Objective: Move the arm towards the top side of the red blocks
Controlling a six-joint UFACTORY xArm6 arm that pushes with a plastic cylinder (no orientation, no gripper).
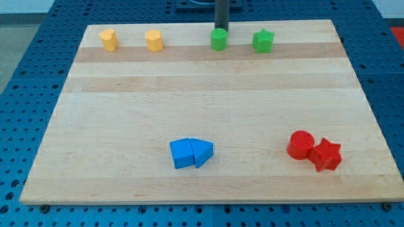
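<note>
On the wooden board (208, 94), my tip (220, 29), a bare rod gripping nothing, touches the green cylinder (218, 40), well above the red cylinder (300, 144) and red star (326, 154)

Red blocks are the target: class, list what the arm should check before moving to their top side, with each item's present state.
1. My tip visible, at the view's top beside the green cylinder: ok.
2. Red cylinder and red star located, touching, at the view's bottom right: ok.
3. Board above the red pair free of blocks: ok.
4. Direct path passes left of the green star: ok.
5. Tip already touching the green cylinder: cannot tell.
</note>
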